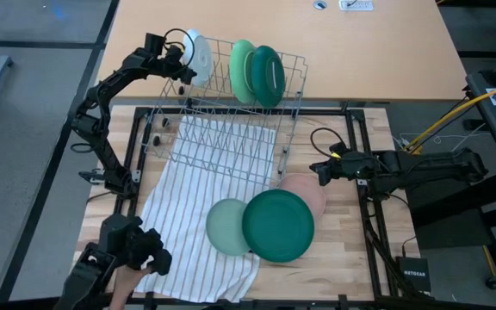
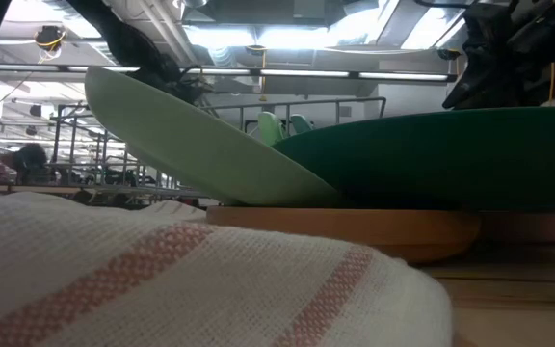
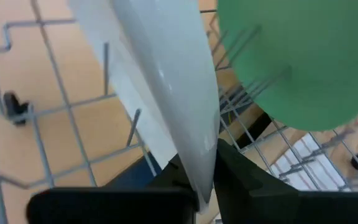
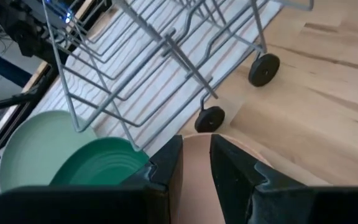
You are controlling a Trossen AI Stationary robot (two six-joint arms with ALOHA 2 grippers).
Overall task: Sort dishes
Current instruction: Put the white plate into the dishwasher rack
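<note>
- Left end effector (image 3: 207, 186), clamped on the white plate (image 3: 160, 81), slots it into the rack (image 1: 231, 129).
- Next: release, withdraw.
- Right end effector (image 4: 194, 165) hovers well above the pink plate (image 4: 194, 186), jaws parted.

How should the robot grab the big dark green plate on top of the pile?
Probably by its rim. The dark green plate lies nearly flat on the pink plate and overlaps the pale green plate, so only its thin edge sticks out to pinch. The right hand is nearest, so coming in low from that side, one finger under the lip and one above, looks easiest.
</note>
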